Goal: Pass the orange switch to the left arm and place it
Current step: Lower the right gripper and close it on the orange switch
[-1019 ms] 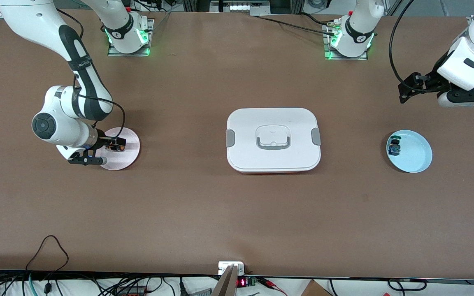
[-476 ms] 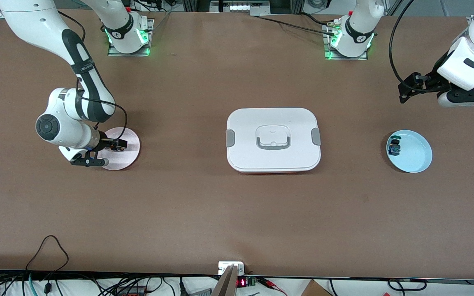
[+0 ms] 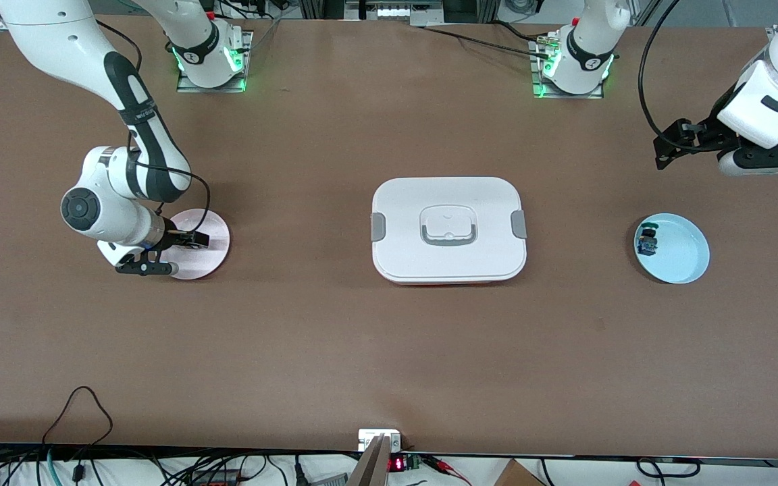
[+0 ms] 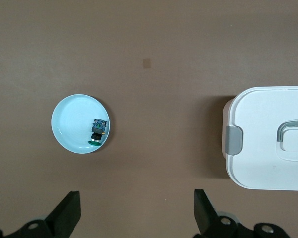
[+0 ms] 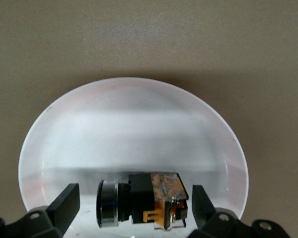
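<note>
The orange switch [image 5: 150, 202] lies on its side on the pink plate [image 5: 134, 124] at the right arm's end of the table. My right gripper [image 5: 135, 204] is low over that plate [image 3: 212, 244], open, with one finger at each end of the switch and small gaps showing. In the front view the right gripper [image 3: 185, 239] hides the switch. My left gripper [image 3: 674, 144] hangs open and empty in the air at the left arm's end of the table; in its wrist view the left gripper [image 4: 136, 209] shows only bare table between its fingers. The white box [image 3: 448, 229] stands mid-table.
A light blue plate [image 3: 674, 250] lies toward the left arm's end and holds a small blue-and-green-topped dark part [image 3: 647, 241]. The left wrist view shows that plate [image 4: 69, 124], the part [image 4: 98, 133] and the box's corner [image 4: 268, 144]. Cables run along the table's front edge.
The right arm has shifted slightly and come down over the pink plate, so its gripper now covers the switch in the front view. The left arm has not moved.
</note>
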Robot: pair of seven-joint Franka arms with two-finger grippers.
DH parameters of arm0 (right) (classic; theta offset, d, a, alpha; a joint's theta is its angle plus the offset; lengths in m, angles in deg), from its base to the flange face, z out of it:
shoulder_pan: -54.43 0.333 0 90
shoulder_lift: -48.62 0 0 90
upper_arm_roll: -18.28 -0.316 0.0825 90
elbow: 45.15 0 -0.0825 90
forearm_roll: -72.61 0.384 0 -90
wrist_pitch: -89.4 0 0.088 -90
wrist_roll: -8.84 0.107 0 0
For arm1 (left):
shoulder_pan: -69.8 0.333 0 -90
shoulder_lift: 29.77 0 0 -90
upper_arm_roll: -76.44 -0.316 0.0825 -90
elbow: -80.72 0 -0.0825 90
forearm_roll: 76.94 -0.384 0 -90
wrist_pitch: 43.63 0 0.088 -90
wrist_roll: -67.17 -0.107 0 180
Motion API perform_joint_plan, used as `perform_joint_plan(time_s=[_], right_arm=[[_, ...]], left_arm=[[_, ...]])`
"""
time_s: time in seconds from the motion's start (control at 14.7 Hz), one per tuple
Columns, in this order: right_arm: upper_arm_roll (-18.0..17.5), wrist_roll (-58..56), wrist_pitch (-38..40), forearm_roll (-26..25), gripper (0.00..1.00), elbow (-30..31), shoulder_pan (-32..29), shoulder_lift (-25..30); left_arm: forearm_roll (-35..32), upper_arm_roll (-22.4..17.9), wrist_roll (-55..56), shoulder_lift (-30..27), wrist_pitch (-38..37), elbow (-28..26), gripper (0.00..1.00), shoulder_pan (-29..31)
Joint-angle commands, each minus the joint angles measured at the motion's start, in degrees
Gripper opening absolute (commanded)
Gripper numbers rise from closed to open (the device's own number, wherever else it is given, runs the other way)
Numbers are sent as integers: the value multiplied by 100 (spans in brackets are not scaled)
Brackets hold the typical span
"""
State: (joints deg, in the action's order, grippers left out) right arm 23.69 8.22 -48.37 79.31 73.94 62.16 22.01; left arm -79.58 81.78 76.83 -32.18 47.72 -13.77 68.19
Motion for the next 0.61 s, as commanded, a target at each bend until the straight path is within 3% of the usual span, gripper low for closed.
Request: perform_joint_plan(time_s=[0.0, 0.54], right_arm=[[-5, -123, -127, 147, 100, 97, -9, -2], [-5, -158, -127, 147, 97, 141, 0, -29]], left_arm=[[-114, 19, 53, -31, -90, 54, 100, -14], [-114, 19, 62, -31, -90, 54, 100, -14]])
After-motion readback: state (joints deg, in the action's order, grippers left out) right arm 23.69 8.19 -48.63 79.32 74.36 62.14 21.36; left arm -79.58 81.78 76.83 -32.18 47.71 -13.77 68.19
